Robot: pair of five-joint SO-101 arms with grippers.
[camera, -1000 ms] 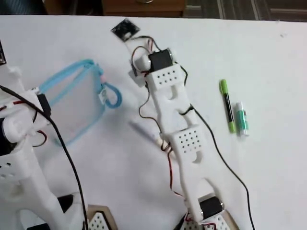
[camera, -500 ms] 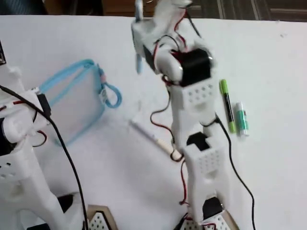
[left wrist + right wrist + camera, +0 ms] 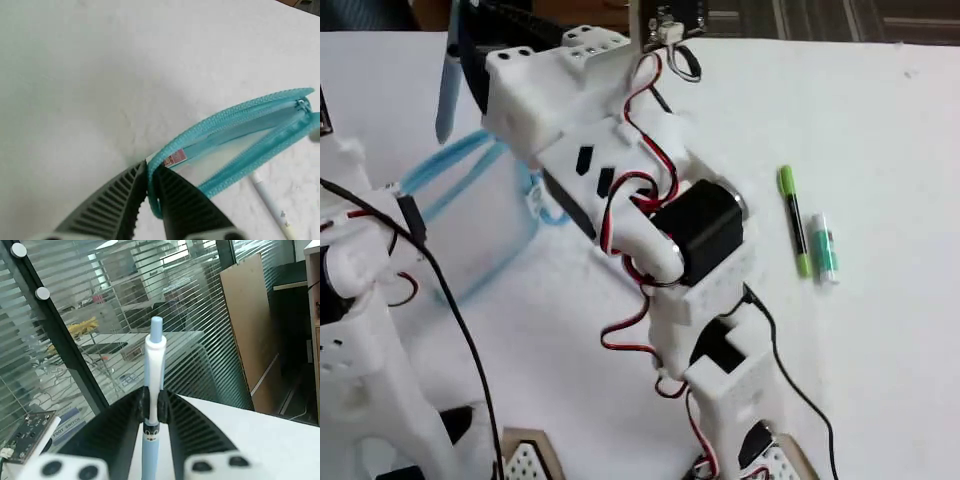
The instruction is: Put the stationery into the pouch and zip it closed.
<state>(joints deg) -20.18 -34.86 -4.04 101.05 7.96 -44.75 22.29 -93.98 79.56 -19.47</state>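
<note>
While the pouch (image 3: 470, 225) lay flat on the left part of the table (image 3: 880, 120), its blue zipper stood undone, the two tracks apart along the mouth. The left gripper (image 3: 149, 168) was closed on the pouch's blue edge at one corner, beside a small red label, with both dark fingers pressed together over the trim. In the left wrist view a white pen (image 3: 270, 205) lay on the table just beside the pouch, on the side opposite the open mouth.

The blue pen (image 3: 154, 347) was off the table, pinched between the fingers of the right gripper (image 3: 153, 401), which was clamped round its lower barrel so that the pale tip stuck out beyond the fingertips. In the high view the right arm rose tall across the middle of the table, its wrist bent over the pouch, and the blue pen hung above the pouch's far left edge.

Well apart to the right, a green marker (image 3: 793, 220) and a glue stick (image 3: 824, 250) lay side by side, nearly touching.
</note>
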